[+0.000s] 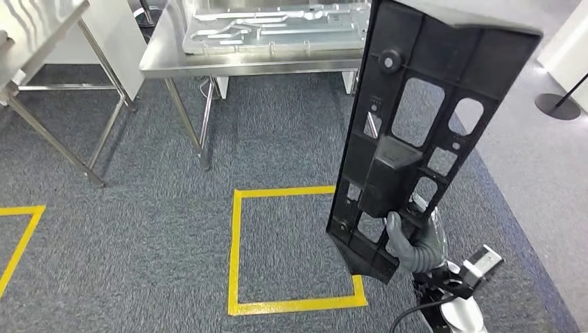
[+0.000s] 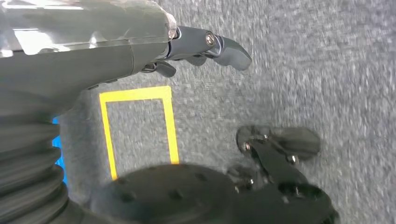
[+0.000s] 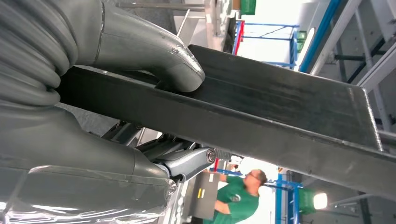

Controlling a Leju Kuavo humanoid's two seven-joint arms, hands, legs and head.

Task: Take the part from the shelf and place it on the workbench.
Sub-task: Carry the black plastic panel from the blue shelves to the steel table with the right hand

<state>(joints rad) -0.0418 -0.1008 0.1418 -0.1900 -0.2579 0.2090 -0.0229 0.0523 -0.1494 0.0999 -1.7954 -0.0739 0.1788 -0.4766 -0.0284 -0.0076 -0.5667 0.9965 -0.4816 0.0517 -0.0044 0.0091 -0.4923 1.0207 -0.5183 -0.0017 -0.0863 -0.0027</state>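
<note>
A long black plastic part (image 1: 423,132) stands nearly upright, clamped near its lower end by the right hand (image 1: 414,243). The left hand (image 2: 196,51) hangs empty, fingers loosely apart, over grey carpet (image 1: 139,208) marked with yellow tape (image 1: 236,243); a steel table (image 1: 208,59) stands ahead.

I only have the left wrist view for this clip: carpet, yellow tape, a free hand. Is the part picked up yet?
Observer: Yes. In the head view the right hand grips the black part near its lower end and holds it upright.
Operator: How is it gripped?
Observer: The right wrist view shows the thumb pressed on one face of the part, with fingers on the other side.
Operator: Is the workbench close?
Observer: A steel table stands ahead, beyond a yellow tape square on the carpet, with a silver tray already on it.
</note>
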